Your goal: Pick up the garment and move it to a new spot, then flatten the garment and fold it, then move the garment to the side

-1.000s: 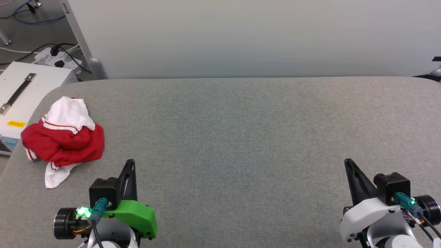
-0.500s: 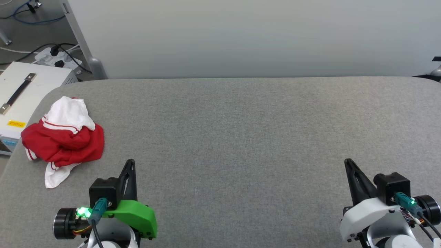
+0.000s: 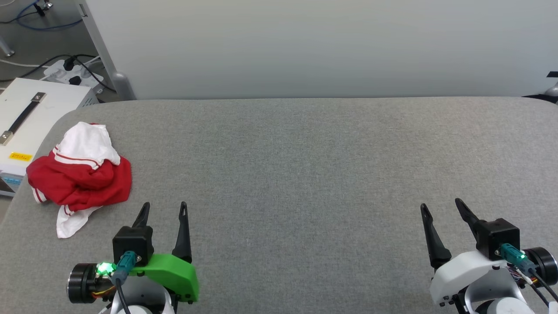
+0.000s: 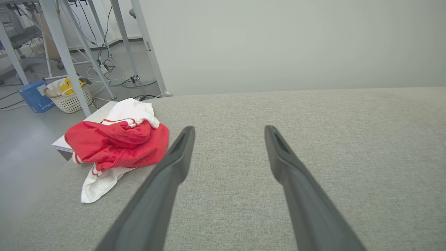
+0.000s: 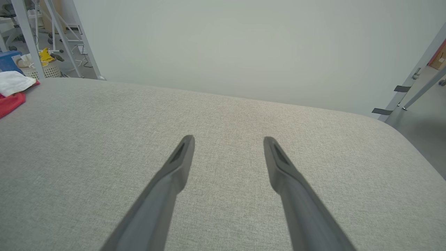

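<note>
The garment (image 3: 83,183) lies crumpled in a heap near the left edge of the grey padded table (image 3: 305,174), red body with white sleeves and striped trim; its chest lettering is hidden in the folds. My left gripper (image 3: 165,204) stands open just right of and nearer than the heap, touching nothing. In the left wrist view the garment (image 4: 118,143) lies left of the open left gripper (image 4: 229,128). My right gripper (image 3: 440,203) is open over bare table at the lower right. In the right wrist view the right gripper (image 5: 229,137) is empty, and the garment (image 5: 8,101) peeks in at the left edge.
A white box (image 3: 26,126) with a black handle sits off the table's left edge, right behind the garment. A power strip with cables (image 3: 74,74) lies on the floor beyond it. A pale panel (image 3: 305,43) stands along the table's far edge. A basket (image 4: 69,99) stands on the floor.
Both grippers have gone from shut to open in the last half second. The arms, the garment and the camera have not moved.
</note>
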